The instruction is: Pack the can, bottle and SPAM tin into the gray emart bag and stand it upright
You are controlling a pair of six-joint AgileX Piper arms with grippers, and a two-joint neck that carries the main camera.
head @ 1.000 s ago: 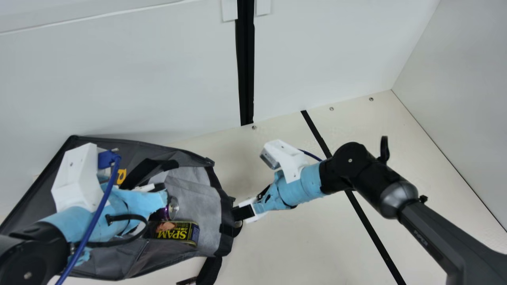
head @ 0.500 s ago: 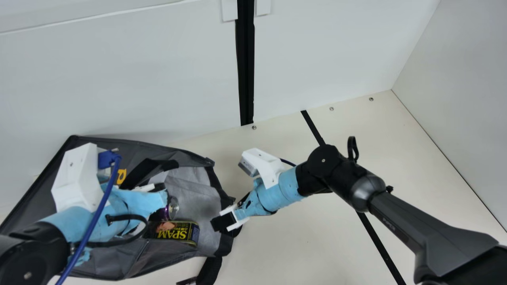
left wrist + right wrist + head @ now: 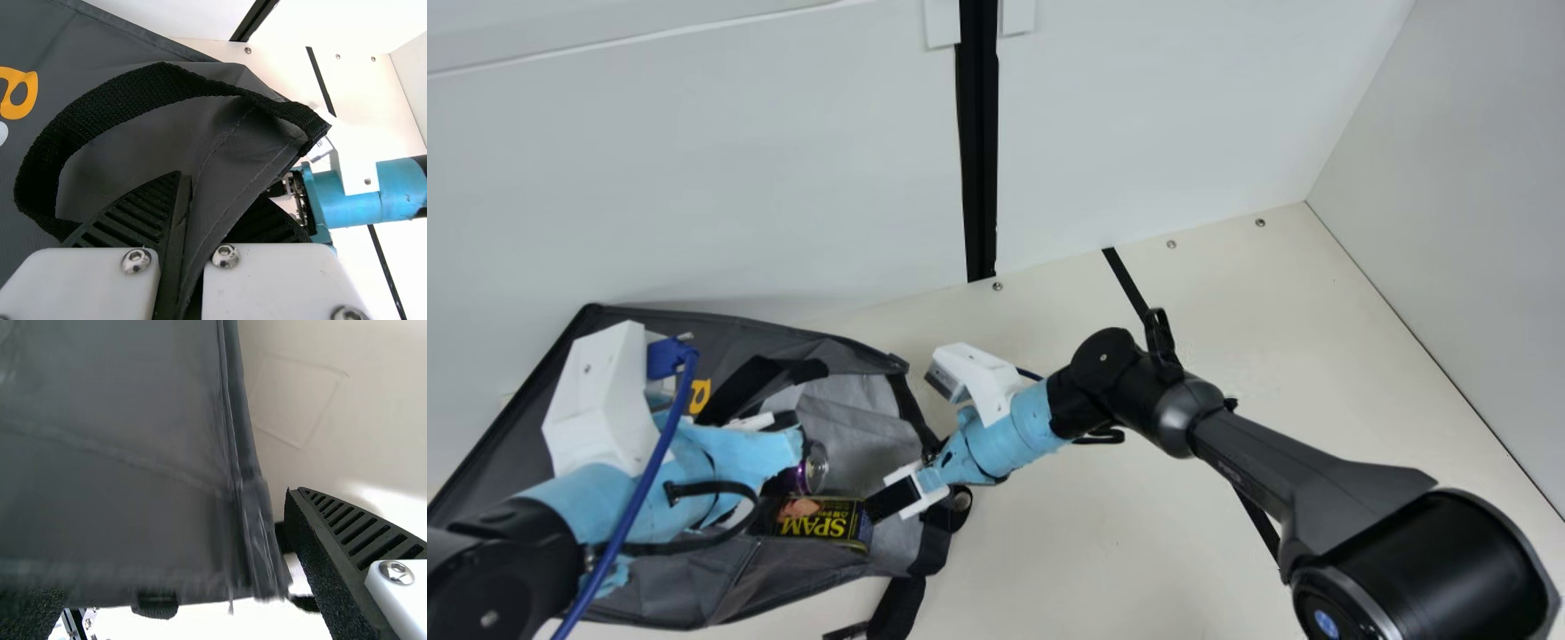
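The left end effector (image 3: 783, 420) pinches a fold of the gray emart bag (image 3: 716, 569) between nearly closed fingers, just by a black strap (image 3: 100, 110). Over at the bag's mouth, the right end effector (image 3: 889, 498) is spread wide, gray fabric between its fingers, near the SPAM tin (image 3: 818, 520). That tin lies inside beside the purple can (image 3: 811, 467). The bag itself slumps on its side on the cream table (image 3: 1094, 551).

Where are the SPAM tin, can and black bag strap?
SPAM tin (image 3: 818, 523): main view, on its printed label.
Can (image 3: 817, 468): main view, on its silver end.
Black bag strap (image 3: 103, 108): left wrist view, on its loop's curve.
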